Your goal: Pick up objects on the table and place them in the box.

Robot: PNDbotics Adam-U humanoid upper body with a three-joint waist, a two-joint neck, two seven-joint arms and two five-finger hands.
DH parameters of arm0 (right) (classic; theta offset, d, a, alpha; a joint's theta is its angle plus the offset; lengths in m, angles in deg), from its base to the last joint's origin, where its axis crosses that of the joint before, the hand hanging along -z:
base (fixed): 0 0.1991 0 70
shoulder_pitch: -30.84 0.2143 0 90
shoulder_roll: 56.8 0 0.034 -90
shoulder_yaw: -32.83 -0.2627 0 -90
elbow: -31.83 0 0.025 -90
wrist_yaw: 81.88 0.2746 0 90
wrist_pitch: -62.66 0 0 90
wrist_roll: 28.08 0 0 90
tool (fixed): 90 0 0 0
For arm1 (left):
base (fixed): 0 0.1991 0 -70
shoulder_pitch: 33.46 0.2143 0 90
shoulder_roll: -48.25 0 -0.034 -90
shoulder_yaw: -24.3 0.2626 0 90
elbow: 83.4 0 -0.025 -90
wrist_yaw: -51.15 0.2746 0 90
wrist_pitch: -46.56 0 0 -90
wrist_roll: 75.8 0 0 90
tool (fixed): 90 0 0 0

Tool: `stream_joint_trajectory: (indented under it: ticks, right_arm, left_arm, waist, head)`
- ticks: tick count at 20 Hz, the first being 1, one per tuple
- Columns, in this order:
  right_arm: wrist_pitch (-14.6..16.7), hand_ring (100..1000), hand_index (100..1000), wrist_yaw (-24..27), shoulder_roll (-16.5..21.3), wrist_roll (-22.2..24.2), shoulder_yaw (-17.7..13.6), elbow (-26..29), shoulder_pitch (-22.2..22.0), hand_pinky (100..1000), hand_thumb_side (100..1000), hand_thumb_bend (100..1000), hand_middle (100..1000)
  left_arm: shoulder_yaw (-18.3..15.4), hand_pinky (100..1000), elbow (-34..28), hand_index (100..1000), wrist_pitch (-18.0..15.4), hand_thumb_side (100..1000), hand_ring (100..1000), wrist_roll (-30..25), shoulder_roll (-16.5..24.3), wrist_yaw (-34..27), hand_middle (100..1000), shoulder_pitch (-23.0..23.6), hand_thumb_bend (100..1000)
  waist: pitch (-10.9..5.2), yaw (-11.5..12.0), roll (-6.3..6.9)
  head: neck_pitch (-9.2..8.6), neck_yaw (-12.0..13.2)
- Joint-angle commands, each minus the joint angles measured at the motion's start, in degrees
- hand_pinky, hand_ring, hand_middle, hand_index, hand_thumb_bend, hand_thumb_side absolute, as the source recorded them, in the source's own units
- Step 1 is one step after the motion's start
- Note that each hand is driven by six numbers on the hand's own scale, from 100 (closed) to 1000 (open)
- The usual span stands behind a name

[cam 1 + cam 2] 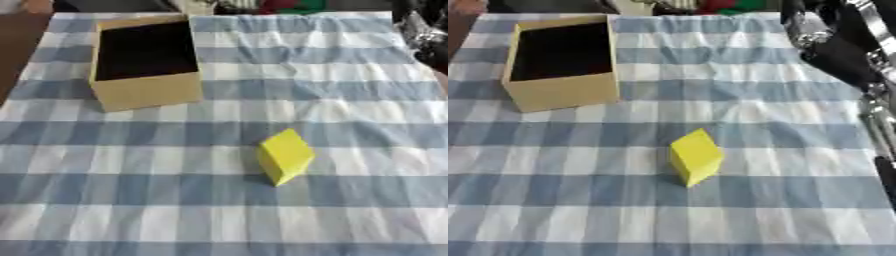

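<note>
A yellow block [284, 156] rests flat, turned cornerwise, on the blue and white checked tablecloth [175, 200], a little right of centre. An open cardboard box [144, 62] with a dark inside sits at the back left, well apart from the block. My right arm [842, 55], black with silver joints, comes in from the upper right corner and runs down the right edge. Much of my right hand [886, 177] shows at the upper right, apart from the block. My left hand is out of sight.
Red and green things [293, 5] lie beyond the table's far edge. A brown surface [13, 55] shows past the cloth's left edge, next to the box. Checked cloth stretches around the block on all sides.
</note>
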Motion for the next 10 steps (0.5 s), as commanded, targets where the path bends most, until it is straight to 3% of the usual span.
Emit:
stream_joint_trajectory:
  ticks: [1,10]
  right_arm:
    - [0.24,899,872,-2.26,6.69,2.70,1.54,1.16,1.31,898,426,100,733]
    - [3.77,900,846,-7.25,19.35,10.07,5.64,1.16,2.82,890,300,100,753]
  left_arm:
    - [-0.13,961,-0.81,718,-0.01,263,694,-0.23,1.49,-0.10,518,-0.05,100]
    - [0.11,960,-0.81,718,0.10,262,694,-0.56,2.25,0.02,518,0.34,100]
  waist:
    - [-1.36,-0.07,-0.19]
    - [-2.06,-0.34,-0.79]
  head:
    - [0.28,0.17]
    - [0.74,0.74]
